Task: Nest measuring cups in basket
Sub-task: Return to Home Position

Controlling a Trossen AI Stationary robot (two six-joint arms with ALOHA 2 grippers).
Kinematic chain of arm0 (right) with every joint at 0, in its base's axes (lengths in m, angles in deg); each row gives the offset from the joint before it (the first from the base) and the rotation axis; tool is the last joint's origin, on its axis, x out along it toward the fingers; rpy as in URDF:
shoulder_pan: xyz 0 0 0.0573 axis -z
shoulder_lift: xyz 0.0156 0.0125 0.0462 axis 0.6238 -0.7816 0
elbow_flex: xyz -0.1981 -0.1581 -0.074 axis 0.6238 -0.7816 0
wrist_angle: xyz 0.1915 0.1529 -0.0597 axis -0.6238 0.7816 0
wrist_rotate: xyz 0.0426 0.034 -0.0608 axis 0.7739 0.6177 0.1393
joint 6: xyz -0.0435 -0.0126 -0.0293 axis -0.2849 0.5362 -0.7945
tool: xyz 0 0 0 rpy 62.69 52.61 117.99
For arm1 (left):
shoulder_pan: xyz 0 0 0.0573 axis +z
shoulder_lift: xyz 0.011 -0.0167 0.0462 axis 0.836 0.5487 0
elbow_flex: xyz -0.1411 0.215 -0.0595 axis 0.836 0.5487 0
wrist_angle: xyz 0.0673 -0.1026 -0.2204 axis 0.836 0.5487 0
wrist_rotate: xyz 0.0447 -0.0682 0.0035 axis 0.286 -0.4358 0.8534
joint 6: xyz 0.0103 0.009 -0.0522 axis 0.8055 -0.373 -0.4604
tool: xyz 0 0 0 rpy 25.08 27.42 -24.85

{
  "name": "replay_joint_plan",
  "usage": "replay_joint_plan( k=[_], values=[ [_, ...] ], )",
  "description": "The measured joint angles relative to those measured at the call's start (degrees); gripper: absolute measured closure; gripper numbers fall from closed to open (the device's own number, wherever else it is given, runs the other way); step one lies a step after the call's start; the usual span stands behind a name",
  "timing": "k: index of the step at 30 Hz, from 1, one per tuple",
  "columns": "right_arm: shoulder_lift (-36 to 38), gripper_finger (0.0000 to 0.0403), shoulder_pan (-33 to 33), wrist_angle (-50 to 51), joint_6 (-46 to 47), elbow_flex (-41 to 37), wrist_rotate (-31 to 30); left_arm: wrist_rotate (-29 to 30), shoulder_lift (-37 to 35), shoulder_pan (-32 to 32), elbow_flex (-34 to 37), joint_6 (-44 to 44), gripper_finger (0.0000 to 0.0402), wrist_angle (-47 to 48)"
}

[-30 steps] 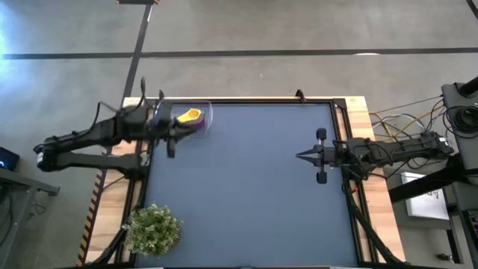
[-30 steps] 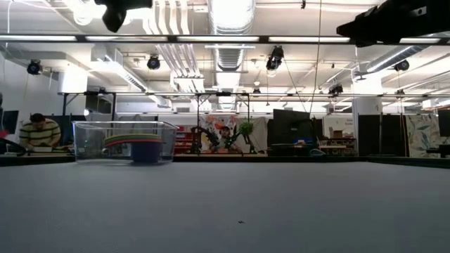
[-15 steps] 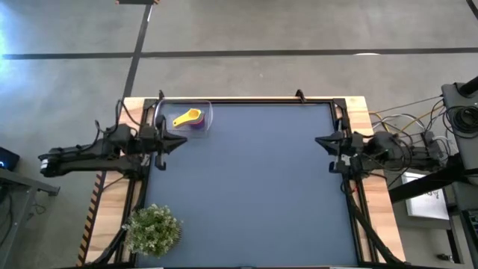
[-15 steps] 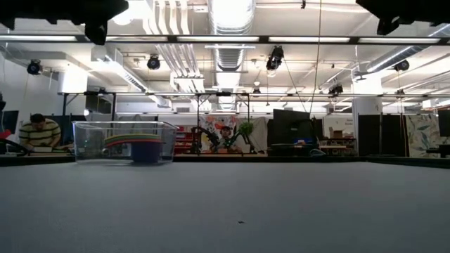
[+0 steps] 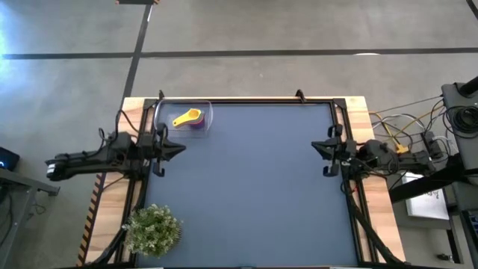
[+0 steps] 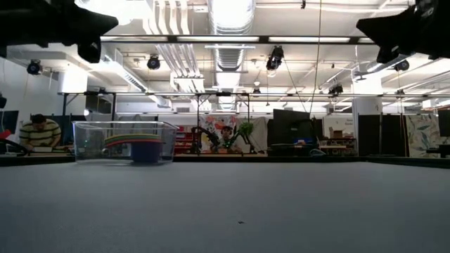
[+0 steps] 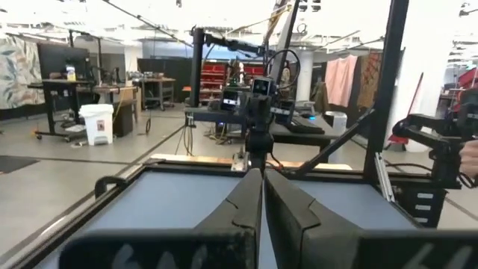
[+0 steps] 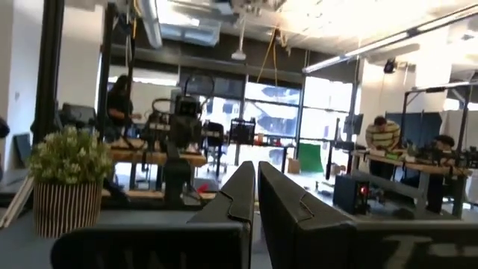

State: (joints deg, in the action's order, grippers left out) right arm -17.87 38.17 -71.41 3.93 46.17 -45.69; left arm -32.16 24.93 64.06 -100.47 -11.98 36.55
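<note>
The left gripper (image 5: 177,147) hangs at the table's left edge with its 2 fingers pressed together, pointing inward across the blue table (image 5: 246,187) and holding nothing. Its own wrist view shows the same closed pair (image 7: 262,176). The right gripper (image 5: 317,144) mirrors it at the right edge, its fingers likewise drawn together (image 8: 255,169) and empty. The basket (image 5: 208,111) sits in the far left corner, near the left gripper and toward the far edge from it, well apart from the right one. The measuring cups (image 5: 191,117) lie nested inside it, yellow on top, its handle reaching toward the table's left edge. Nothing stands between either arm and its retreat, I judge. The plant (image 5: 153,228) occupies the near left corner, clear of both.
</note>
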Motion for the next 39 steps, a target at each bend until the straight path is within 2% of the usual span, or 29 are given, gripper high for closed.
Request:
replay_joint_plan(
  k=[9, 18, 22, 31, 33, 36, 39],
  values=[
    [1.4, 0.0394, 0.0, 2.05, 1.83, -1.73, -1.5, -1.36, -11.96, 0.0, 4.62, -0.86, 0.0402, 6.08],
    [1.37, 0.0394, 0.09, 8.64, 1.58, -1.75, -1.95, -1.66, -11.88, 0.0, 8.79, -0.76, 0.0401, 6.46],
    [1.28, 0.0394, 0.09, 10.77, 0.52, -1.77, -2.28, -4.28, -11.4, -0.04, 11.35, -1.22, 0.0401, 6.86],
    [1.57, 0.0394, 0.09, 9.78, 1.32, -1.79, -1.88, -6.12, -10.61, -0.07, 10.67, -3.46, 0.0401, 8.66],
    [1.56, 0.0394, 0.09, 9.74, 2.44, -1.79, 0.25, -6.5, -10.55, -0.1, 10.67, -3.64, 0.0401, 8.68],
    [1.59, 0.0394, 0.08, 7.88, 2.89, -1.79, 7.03, -6.99, -10.62, -0.11, 10.64, -3.6, 0.0401, 8.71],
    [1.59, 0.0394, 0.09, 7.19, 2.45, -1.79, 7.1, -8.37, -10.93, -0.11, 10.52, -3.47, 0.0401, 8.94]
  ],
)
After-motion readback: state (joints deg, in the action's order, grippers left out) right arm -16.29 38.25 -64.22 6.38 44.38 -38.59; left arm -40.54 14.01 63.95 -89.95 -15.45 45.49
